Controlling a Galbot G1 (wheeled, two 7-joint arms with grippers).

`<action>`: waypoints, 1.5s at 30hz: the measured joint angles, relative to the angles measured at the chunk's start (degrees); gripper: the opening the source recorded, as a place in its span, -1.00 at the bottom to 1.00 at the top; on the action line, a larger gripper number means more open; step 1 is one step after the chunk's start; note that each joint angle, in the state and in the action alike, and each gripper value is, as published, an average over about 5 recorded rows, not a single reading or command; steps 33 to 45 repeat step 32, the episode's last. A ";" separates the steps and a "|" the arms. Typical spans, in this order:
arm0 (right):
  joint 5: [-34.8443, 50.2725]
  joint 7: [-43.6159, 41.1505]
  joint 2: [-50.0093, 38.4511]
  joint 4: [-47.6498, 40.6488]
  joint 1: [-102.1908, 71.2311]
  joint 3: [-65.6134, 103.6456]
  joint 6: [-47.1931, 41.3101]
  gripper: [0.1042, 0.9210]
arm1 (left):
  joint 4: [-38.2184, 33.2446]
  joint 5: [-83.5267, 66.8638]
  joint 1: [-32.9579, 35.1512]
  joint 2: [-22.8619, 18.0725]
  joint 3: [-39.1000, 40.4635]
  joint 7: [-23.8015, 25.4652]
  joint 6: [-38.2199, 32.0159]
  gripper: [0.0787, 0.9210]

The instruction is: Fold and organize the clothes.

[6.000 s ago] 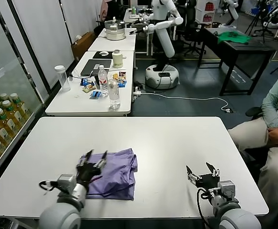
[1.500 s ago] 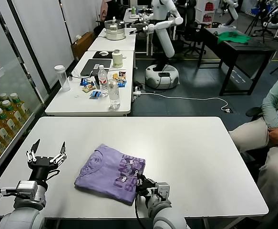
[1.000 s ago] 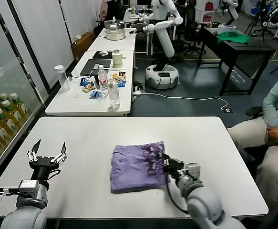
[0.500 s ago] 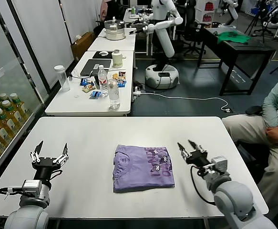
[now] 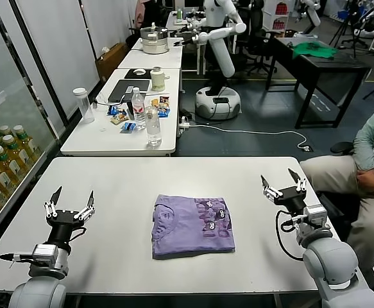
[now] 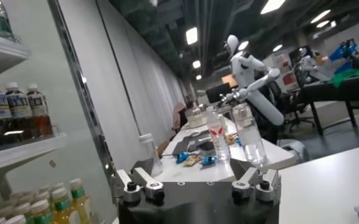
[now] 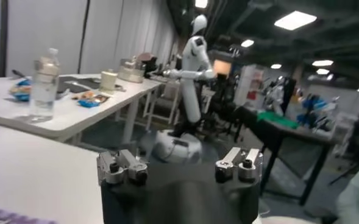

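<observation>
One folded lavender T-shirt [image 5: 193, 226], print up, mid-bench [image 5: 129, 186]; left claw [image 5: 70, 208] and right claw [image 5: 283, 187] wide open, empty, flanking, apparently released.

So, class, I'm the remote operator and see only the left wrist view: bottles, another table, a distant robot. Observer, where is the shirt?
Observer: The folded lavender T-shirt lies flat mid-table, print side up.
Operator: Is either gripper touching it?
Observer: No. The left gripper is open, raised near the white table's left edge, clear of it.
Operator: And the other arm?
Observer: The right gripper is open, raised on the shirt's right, apart from it.
</observation>
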 measured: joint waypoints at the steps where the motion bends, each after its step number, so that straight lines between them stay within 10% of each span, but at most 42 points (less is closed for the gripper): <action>1: -0.82 -0.09 0.35 -0.36 0.08 0.21 0.50 0.76 | 0.39 0.01 0.05 0.12 0.10 0.10 -0.61 0.77; 45: -11.82 0.87 3.75 -8.73 3.23 0.65 7.60 0.76 | 4.76 -5.01 -1.49 0.35 -1.38 6.92 -9.99 0.77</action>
